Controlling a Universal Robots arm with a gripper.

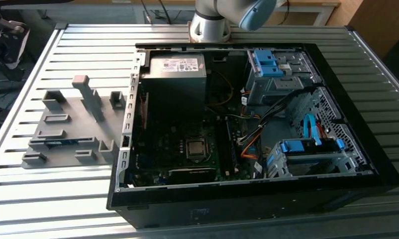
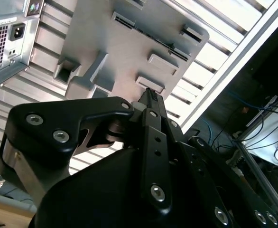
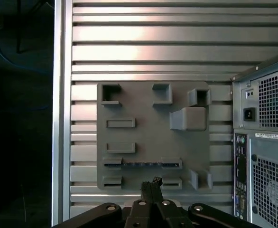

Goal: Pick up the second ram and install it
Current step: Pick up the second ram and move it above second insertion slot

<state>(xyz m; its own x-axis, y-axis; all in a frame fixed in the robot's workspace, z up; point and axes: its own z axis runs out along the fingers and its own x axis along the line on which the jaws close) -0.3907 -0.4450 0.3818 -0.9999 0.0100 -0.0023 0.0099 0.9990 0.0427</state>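
Grey holder (image 1: 66, 130) at the exterior view's left carried the ram (image 1: 55, 142), lying left-right. In the second wrist view the gripper (image 2: 148, 94) hung above the holder, fingers pressed together. In the first wrist view the ram (image 3: 143, 164) lay crosswise just past the fingertips.

gripper (image 2: 148, 93) | fingers (image 2: 152, 110) together | above grey holder tray (image 2: 125, 47) | on slatted table (image 2: 216, 56)
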